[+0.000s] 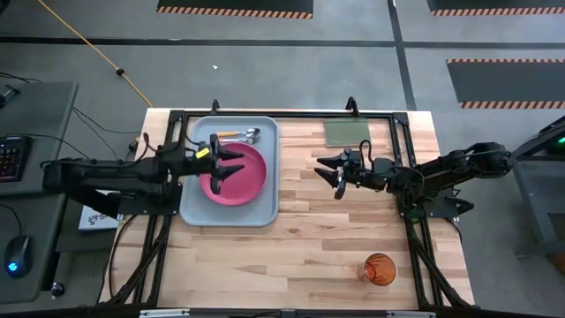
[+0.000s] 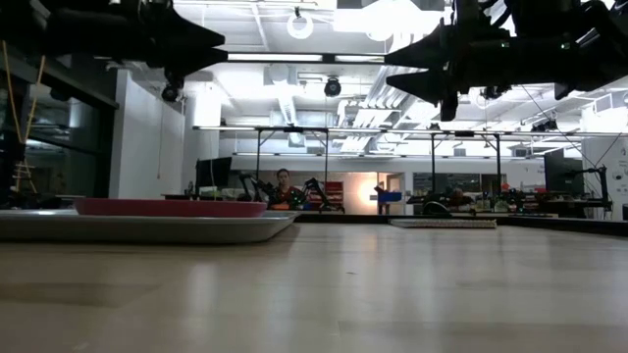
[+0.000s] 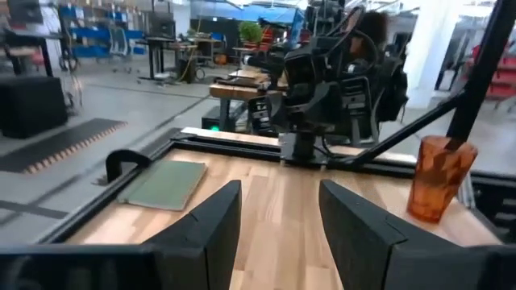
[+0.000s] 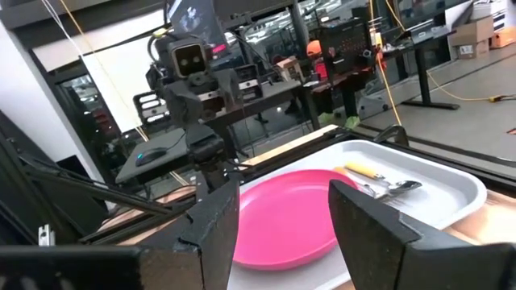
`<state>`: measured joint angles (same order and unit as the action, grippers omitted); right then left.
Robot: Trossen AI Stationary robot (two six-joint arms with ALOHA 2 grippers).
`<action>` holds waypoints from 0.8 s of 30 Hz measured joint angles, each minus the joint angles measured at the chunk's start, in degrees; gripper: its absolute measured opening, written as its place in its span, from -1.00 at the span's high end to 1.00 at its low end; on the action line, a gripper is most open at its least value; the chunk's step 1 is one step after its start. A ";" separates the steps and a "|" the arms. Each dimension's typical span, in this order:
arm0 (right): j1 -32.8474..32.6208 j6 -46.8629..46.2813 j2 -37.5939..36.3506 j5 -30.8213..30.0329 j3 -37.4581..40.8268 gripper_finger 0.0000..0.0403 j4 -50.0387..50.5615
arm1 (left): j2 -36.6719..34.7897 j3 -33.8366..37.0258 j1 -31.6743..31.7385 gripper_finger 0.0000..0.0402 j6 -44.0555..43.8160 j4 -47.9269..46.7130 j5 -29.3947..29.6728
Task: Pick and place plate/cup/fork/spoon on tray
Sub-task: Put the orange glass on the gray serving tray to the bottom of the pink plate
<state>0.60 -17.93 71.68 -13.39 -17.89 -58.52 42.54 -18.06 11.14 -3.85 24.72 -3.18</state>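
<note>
The magenta plate (image 1: pixel 237 177) lies flat in the blue-grey tray (image 1: pixel 265 212) at the table's left. The spoon (image 1: pixel 237 135), with an orange-tan handle, lies on the tray floor at its far edge; it also shows in the right wrist view (image 4: pixel 364 171). The fork lies beside the spoon. The red-orange cup (image 1: pixel 380 268) stands upright on the table near the front right corner. My left gripper (image 1: pixel 237 166) is open above the plate. My right gripper (image 1: pixel 328 179) is open above the bare table, right of the tray.
A flat green rectangle (image 1: pixel 347 132) lies on the table at the far edge, right of the tray. Bare wood lies between the tray and the cup. A black frame rail (image 1: pixel 291 113) runs around the table. People sit in the room beyond the table (image 2: pixel 285 186).
</note>
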 joint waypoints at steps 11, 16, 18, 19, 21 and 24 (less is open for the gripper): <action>0.15 0.43 0.00 -3.17 0.00 0.10 -0.04 | -0.06 0.00 -6.80 0.22 3.05 -1.61 4.48; 0.15 1.70 -0.02 -3.15 0.00 0.10 1.21 | -0.04 0.00 -7.95 0.22 1.28 -2.14 3.87; 0.15 1.60 -0.02 -3.10 0.00 0.10 2.27 | -0.06 0.00 -7.89 0.22 1.16 -3.29 3.87; 0.15 1.68 -0.02 -3.10 0.00 0.10 2.64 | -0.05 0.00 -7.84 0.22 1.13 -4.10 3.87; 0.15 2.38 -0.02 -3.10 0.00 0.10 2.61 | -0.02 0.00 -7.82 0.22 1.11 -5.08 3.87; 0.15 2.42 -0.02 -3.08 0.00 0.10 2.54 | -0.04 0.00 -7.82 0.22 0.04 -5.04 3.87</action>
<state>0.75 -15.51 71.66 -16.47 -17.89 -55.98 42.50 -18.06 3.31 -3.81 19.68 0.69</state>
